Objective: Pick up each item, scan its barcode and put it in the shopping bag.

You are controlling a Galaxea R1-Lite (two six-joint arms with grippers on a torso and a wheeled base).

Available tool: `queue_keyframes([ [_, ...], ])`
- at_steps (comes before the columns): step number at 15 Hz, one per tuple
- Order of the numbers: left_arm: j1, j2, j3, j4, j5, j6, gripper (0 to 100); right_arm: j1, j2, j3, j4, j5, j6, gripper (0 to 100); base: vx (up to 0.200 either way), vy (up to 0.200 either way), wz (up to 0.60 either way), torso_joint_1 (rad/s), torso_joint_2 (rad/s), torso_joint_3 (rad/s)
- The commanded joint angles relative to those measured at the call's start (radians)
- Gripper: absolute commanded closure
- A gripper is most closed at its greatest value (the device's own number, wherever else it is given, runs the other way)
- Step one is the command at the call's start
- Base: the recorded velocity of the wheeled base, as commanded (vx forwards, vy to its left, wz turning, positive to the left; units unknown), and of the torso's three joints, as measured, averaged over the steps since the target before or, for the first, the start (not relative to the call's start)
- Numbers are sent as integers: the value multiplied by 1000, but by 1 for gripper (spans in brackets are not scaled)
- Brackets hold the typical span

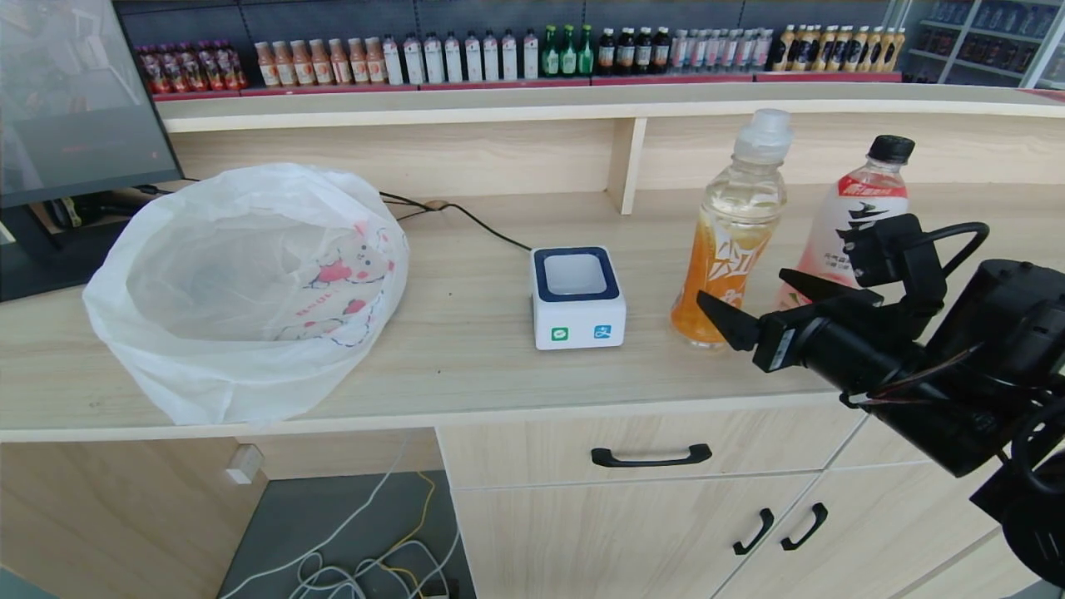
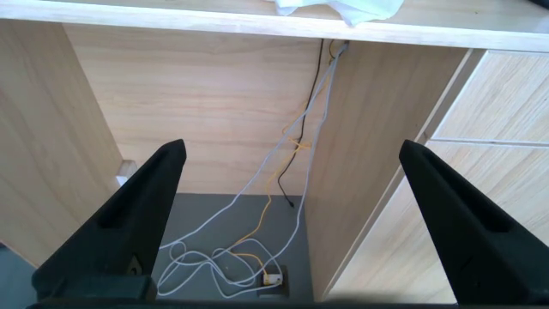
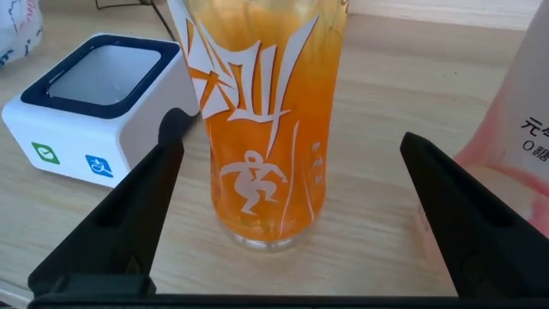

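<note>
Two drinks stand at the right end of the counter (image 1: pixel 466 366): orange bottle (image 1: pixel 732 241), pink bottle (image 1: pixel 861 216). Right gripper (image 1: pixel 742 287), jaws apart, faces the orange bottle; left gripper (image 2: pixel 292 150), likewise apart, hangs higher than the front edge.

shopping bag (image 1: pixel 250 378) left of scanner (image 1: pixel 578 297), near bottle (image 1: pixel 732 241) right, far bottle (image 1: pixel 861 208) beyond

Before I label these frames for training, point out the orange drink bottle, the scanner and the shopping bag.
orange drink bottle (image 3: pixel 262 154), right wrist view, on its printed label.
scanner (image 1: pixel 580 318), head view, on its white front face.
shopping bag (image 1: pixel 225 374), head view, on its near outer wall.
</note>
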Motion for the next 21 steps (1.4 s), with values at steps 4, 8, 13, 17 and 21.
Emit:
queue_keyframes([
  [4,1,0,0,0,0,0,0,22,51,-59,-24,-1,-1,0,0,0,0,0,0,0],
  [8,0,0,0,0,0,0,0,6,74,-95,-24,-4,-1,0,0,0,0,0,0,0],
  [13,1,0,0,0,0,0,0,3,123,-161,-26,-4,1,0,0,0,0,0,0,0],
  [17,1,0,0,0,0,0,0,-1,178,-245,-27,-3,1,0,0,0,0,0,0,0],
  [21,1,0,0,0,0,0,0,-3,195,-251,-35,-3,1,0,0,0,0,0,0,0],
])
